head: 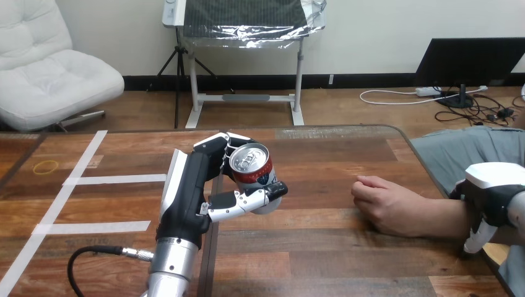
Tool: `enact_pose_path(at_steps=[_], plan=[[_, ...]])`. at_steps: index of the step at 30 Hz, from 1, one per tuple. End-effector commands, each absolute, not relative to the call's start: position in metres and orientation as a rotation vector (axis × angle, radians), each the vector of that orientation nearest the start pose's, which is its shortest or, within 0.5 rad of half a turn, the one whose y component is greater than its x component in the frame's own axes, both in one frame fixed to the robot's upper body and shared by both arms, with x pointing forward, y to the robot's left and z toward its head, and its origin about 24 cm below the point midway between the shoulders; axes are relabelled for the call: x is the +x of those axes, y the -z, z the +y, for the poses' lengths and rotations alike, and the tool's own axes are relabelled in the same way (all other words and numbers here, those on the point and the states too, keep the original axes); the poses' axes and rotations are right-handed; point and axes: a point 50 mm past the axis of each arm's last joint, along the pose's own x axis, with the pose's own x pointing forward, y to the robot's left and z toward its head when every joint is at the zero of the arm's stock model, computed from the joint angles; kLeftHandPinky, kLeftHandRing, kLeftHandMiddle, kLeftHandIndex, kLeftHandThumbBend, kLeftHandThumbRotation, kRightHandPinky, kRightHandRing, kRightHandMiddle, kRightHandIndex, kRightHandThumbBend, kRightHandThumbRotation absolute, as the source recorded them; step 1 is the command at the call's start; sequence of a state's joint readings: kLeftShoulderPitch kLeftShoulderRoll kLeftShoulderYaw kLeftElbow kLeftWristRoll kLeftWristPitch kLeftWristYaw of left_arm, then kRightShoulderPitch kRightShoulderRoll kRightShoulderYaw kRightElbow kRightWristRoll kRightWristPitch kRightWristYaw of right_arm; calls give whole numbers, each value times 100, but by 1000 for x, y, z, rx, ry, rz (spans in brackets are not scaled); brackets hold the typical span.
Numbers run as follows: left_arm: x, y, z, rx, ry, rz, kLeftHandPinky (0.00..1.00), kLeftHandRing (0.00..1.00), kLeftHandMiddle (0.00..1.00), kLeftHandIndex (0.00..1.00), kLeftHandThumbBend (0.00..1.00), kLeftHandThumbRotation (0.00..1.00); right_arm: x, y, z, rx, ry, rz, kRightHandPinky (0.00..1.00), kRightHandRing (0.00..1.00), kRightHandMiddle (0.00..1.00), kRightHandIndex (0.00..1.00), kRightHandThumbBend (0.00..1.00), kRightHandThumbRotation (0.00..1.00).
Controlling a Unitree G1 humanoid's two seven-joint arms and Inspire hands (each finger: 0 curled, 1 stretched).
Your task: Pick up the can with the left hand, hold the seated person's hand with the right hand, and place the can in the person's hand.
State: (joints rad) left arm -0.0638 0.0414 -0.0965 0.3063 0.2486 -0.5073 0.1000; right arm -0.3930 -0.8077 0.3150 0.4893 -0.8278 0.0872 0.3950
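Left hand: your left hand (189, 192) was curled round the can, with the thumb across its near side and the fingers behind its far side.
Can: the red-sided can (252, 168) sat in that grip near the table's middle, its silver top and pull tab showing. You could not tell whether its base touched the wood.
Right hand: your right hand (492, 201) was at the view's right edge, right against the person's forearm. You could not tell whether it gripped the forearm or only lay beside it.
Person's hand: the person's hand (379, 201) rested on the table in a loose fist, to the right of the can and well apart from it.
Table: the wooden table (322, 247) carried white tape strips (93, 180) on its left part, with a yellow rubber band (46, 166) lying further left.
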Motion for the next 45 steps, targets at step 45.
enact_pose_path(at_steps=[45], plan=[[289, -62, 104, 243, 132, -352, 43, 43, 46, 52, 60, 0, 311, -85, -299, -1519, -176, 322, 34, 43, 50, 50, 78, 0]])
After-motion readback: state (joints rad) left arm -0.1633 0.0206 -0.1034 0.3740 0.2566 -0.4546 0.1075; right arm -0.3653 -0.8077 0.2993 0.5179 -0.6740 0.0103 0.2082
